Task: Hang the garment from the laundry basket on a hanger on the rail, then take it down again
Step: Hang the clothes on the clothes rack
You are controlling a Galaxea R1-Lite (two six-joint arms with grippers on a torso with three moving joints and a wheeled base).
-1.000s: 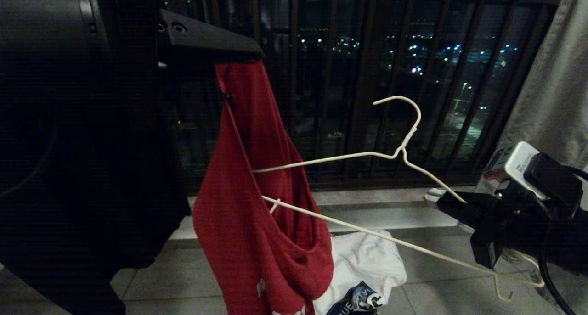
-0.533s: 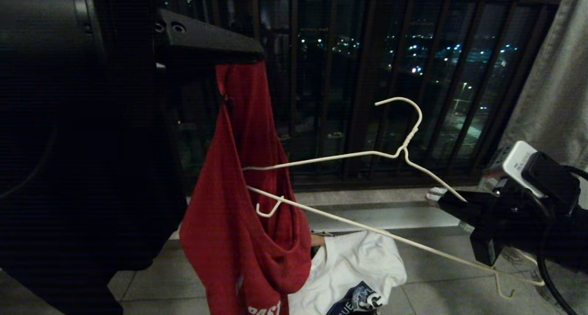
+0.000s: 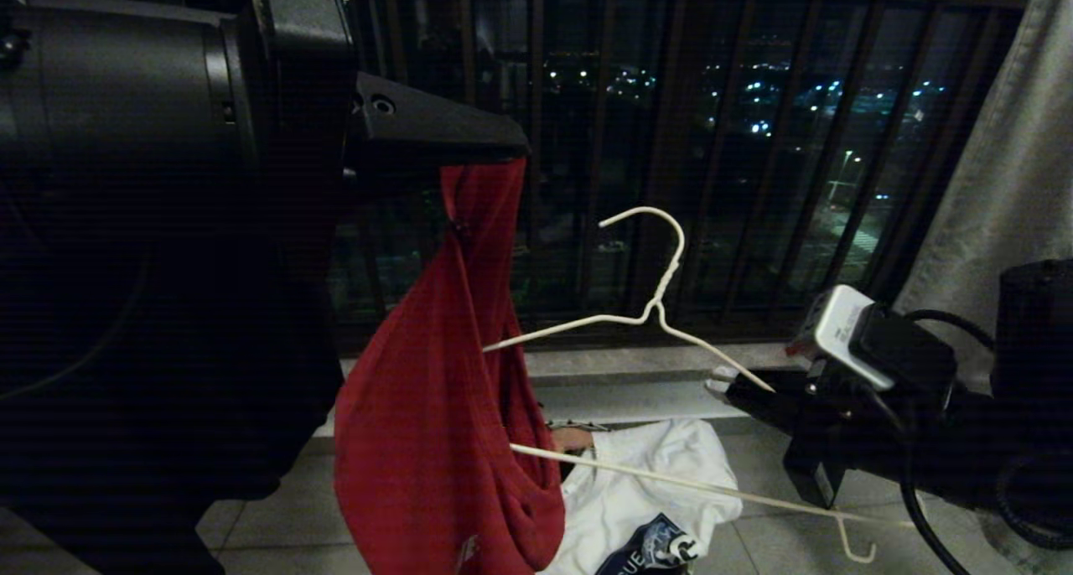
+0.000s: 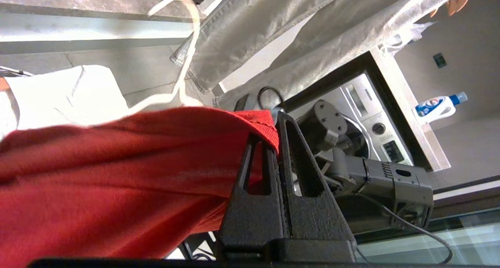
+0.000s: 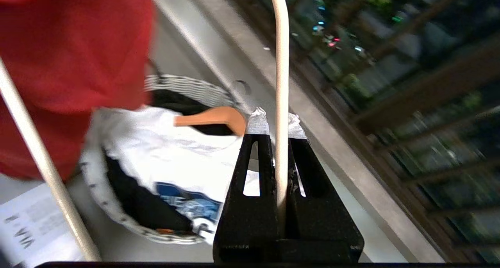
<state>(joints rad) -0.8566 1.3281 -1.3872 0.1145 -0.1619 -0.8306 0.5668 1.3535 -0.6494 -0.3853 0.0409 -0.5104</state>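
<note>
1. The left gripper [image 3: 503, 152], up high on the left, pinches the red short-sleeved T-shirt [image 3: 436, 441], which hangs down in a long fold.
2. The right gripper [image 3: 733, 388] squeezes one shoulder wire of the thin white wire hanger [image 3: 645, 311] (its far end pokes into the red cloth).
3. Below sits the small round basket with a white woven rim [image 5: 195, 89], holding a white T-shirt [image 3: 645, 491].

The garment [image 3: 436, 441] hides one end of the hanger [image 3: 645, 315].
</note>
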